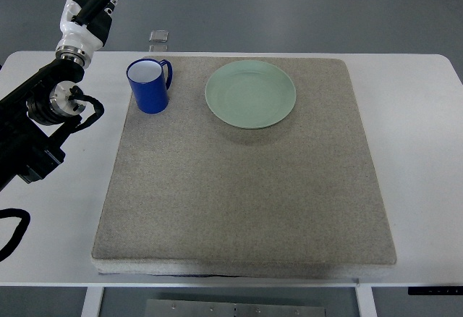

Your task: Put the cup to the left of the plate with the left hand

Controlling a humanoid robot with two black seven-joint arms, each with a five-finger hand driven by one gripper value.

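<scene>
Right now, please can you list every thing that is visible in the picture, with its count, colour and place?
cup: one, blue outside and white inside, upright on the mat's far left corner, left of the plate and apart from it, handle towards the plate.
plate: one, pale green, on the far middle part of the mat.
mat: one, grey-beige, covers most of the table.
table: one, white, under the mat.
small object: one, grey, on the floor beyond the table's far edge; too small to identify.
left hand: one, black and white, past the table's far left corner, fingers relaxed, holds nothing.
</scene>
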